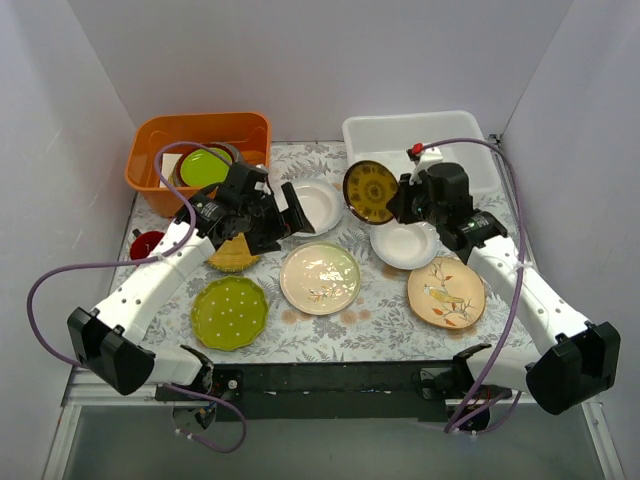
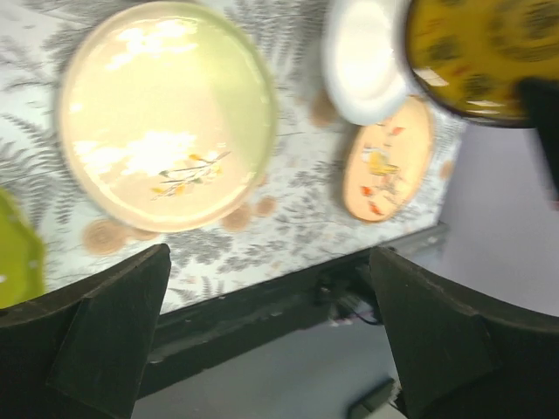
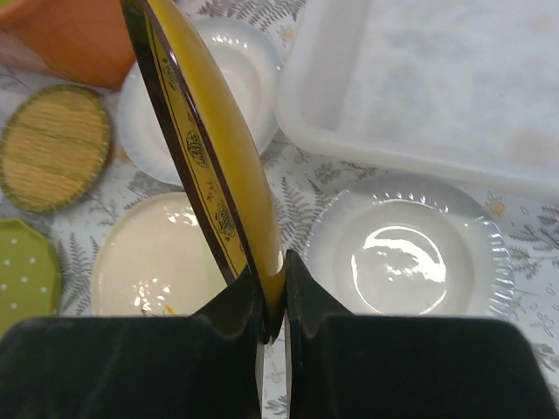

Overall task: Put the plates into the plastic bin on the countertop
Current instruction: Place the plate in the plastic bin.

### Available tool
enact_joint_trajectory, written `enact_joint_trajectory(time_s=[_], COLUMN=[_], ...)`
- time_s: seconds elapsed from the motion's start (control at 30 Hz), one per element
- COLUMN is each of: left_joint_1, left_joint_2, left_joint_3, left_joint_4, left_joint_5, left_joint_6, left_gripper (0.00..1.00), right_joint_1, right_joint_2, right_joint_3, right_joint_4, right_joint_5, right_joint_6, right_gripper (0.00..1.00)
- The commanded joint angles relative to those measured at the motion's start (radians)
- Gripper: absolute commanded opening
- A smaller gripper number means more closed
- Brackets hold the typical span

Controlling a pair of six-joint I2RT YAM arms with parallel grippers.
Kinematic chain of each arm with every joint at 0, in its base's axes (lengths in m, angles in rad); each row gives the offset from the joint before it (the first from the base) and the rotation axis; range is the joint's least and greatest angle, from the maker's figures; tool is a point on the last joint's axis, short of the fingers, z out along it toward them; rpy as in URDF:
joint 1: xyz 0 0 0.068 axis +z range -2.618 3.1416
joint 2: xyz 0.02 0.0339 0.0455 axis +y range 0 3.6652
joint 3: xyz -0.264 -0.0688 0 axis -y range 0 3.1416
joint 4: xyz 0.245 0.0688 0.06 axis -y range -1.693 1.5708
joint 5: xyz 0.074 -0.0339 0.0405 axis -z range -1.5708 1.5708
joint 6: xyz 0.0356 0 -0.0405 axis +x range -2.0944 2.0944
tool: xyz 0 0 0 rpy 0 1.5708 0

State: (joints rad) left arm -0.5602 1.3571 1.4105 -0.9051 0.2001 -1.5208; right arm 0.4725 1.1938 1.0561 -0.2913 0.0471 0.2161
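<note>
My right gripper [image 1: 398, 196] [image 3: 273, 297] is shut on the rim of the mustard yellow plate [image 1: 370, 190] [image 3: 210, 148], holding it on edge above the countertop [image 1: 375, 310], just in front of the plastic bin [image 1: 420, 135] [image 3: 437, 78]. My left gripper [image 1: 288, 220] [image 2: 271, 340] is open with nothing between its fingers, raised beside a white plate [image 1: 320, 205] [image 3: 231, 70]. Flat on the countertop lie a second white plate [image 1: 405, 245] [image 3: 406, 253], a pale green plate [image 1: 320, 277] [image 2: 166, 113], a cream floral plate [image 1: 446, 292] [image 2: 389, 161], a lime green dotted plate [image 1: 229, 312] and a woven straw plate [image 1: 232, 257] [image 3: 54, 144].
An orange tub [image 1: 200, 140] at the back left holds a plain lime-green plate [image 1: 205, 165] on grey dishes. A red mug [image 1: 146, 243] stands at the left edge. White walls close in the back and both sides.
</note>
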Motion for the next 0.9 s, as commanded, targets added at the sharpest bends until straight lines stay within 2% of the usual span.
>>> enact_joint_trajectory(time_s=[0.0, 0.17, 0.47, 0.57, 0.8, 0.87], left_joint_1=[-0.032, -0.086, -0.150, -0.159, -0.207, -0.213], left_joint_2=[-0.090, -0.136, -0.214, -0.239, -0.268, -0.277], left_joint_3=[-0.119, -0.200, -0.335, -0.379, -0.409, -0.413], left_joint_4=[-0.074, -0.103, -0.100, -0.078, -0.103, -0.109], left_joint_5=[-0.183, -0.324, -0.341, -0.323, -0.352, -0.358], left_joint_6=[0.068, 0.051, -0.015, -0.039, -0.090, -0.099], left_gripper=[0.98, 0.98, 0.98, 0.98, 0.98, 0.98], right_joint_1=[-0.081, -0.204, -0.371, -0.406, -0.433, -0.433], right_joint_2=[0.053, 0.102, 0.187, 0.236, 0.387, 0.408], right_joint_3=[0.131, 0.143, 0.102, 0.123, 0.261, 0.301], right_joint_4=[0.035, 0.095, 0.271, 0.331, 0.293, 0.215], right_joint_5=[-0.277, -0.501, -0.751, -0.777, -0.765, -0.704], right_joint_6=[0.060, 0.182, 0.399, 0.451, 0.454, 0.404], right_gripper=[0.01, 0.01, 0.01, 0.01, 0.01, 0.01])
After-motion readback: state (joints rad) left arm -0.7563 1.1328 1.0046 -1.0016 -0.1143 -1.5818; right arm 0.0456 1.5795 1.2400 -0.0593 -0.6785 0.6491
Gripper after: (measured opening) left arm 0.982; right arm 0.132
